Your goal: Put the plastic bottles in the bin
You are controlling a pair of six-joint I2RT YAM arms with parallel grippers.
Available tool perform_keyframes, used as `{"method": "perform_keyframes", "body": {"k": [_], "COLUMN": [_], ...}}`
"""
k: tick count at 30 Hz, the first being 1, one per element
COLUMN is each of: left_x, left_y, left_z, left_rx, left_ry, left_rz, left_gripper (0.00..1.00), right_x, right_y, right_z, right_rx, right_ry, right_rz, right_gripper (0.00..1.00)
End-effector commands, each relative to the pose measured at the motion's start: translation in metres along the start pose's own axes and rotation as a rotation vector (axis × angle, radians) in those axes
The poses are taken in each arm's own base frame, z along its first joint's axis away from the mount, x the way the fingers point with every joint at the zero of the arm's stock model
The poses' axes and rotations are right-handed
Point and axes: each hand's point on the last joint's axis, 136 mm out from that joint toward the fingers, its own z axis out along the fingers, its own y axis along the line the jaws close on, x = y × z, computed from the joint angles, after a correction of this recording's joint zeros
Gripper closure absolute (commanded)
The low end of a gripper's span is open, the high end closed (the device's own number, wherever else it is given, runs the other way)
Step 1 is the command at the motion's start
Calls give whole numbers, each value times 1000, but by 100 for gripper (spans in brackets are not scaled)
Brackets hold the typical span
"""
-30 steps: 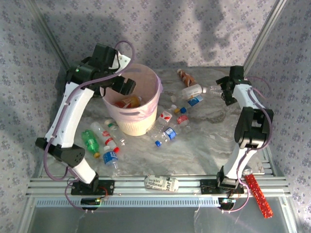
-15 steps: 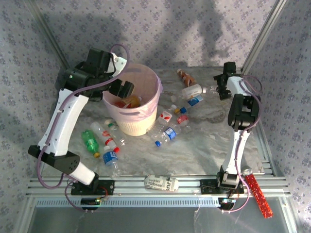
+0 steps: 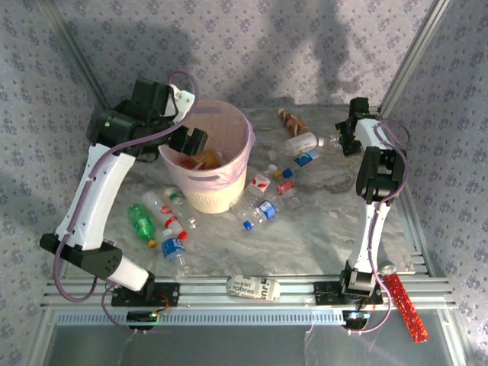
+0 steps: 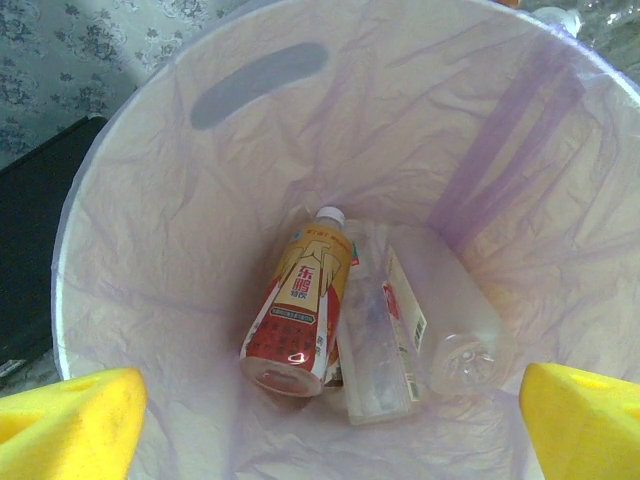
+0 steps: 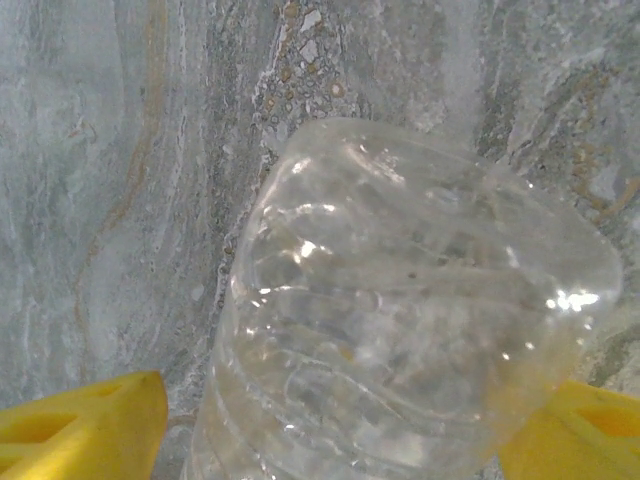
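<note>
The clear ribbed plastic bottle (image 5: 420,300) lies on the marble counter (image 3: 320,229) at the far right, directly under the right gripper (image 3: 347,141). Its long axis runs between the yellow fingers (image 5: 80,425), so they would close across its width. They flank it closely, but I cannot tell whether they grip it yet. The left gripper (image 3: 190,141) hangs wide open and empty over the tall pale pink bin (image 3: 217,194). Since a second ago the right arm has reached farther and leftward over the bottle, and the left arm has drawn slightly left.
</note>
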Motion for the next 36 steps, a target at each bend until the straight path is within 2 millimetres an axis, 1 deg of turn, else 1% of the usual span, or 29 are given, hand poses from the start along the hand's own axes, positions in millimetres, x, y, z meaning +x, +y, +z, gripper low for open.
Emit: {"method": "perform_keyframes", "body": {"k": [1, 4, 6, 8, 12, 13, 14, 17, 20, 21, 24, 27, 30, 31, 36], "left_x": [-9, -9, -10, -12, -15, -16, -17, -20, -21, -22, -26, -28, -32, -33, -43], "left_y": [2, 2, 1, 0, -6, -7, -9, -11, -16, -18, -25, -31, -39, -41, -55], "left_z": [-17, -17, -17, -19, -20, -21, -21, -21, -21, -22, -27, -32, -37, -39, -48], "left_rx": [-2, 1, 6, 13, 48, 56, 62, 77, 107, 121, 161, 200, 245, 261, 353], "left_ry": [-69, -70, -72, -83, -104, -109, -115, -125, -130, -134, -153, -173, -191, -199, -242], "left_rz": [-20, -24, -26, -31, -39, -41, -42, -47, -56, -60, -71, -82, -99, -104, -132], "left_gripper": [4, 4, 4, 4, 2, 2, 2, 2, 2, 2, 1, 1, 1, 1, 1], "right_x": [-1, -6, -12, -19, -32, -37, -39, -43, -42, -38, -22, -5, 17, 26, 79], "right_y": [-17, -15, -10, -5, 2, 9, 10, 10, 13, 15, 25, 34, 44, 47, 60], "right_z": [3, -6, -15, -28, -57, -65, -71, -91, -113, -119, -144, -178, -219, -236, -313], "right_rx": [41, 29, 9, -14, -57, -95, -108, -147, -208, -235, -359, -475, -582, -623, -809], "right_ry": [-4, -21, -31, -47, -73, -87, -88, -96, -99, -90, -41, -15, 3, 8, 41], "right_rz": [16, 6, 0, -12, -38, -44, -46, -68, -98, -110, -148, -192, -266, -298, -449], "right_gripper": [22, 31, 32, 33, 39, 41, 42, 44, 45, 45, 45, 47, 47, 47, 47]}}
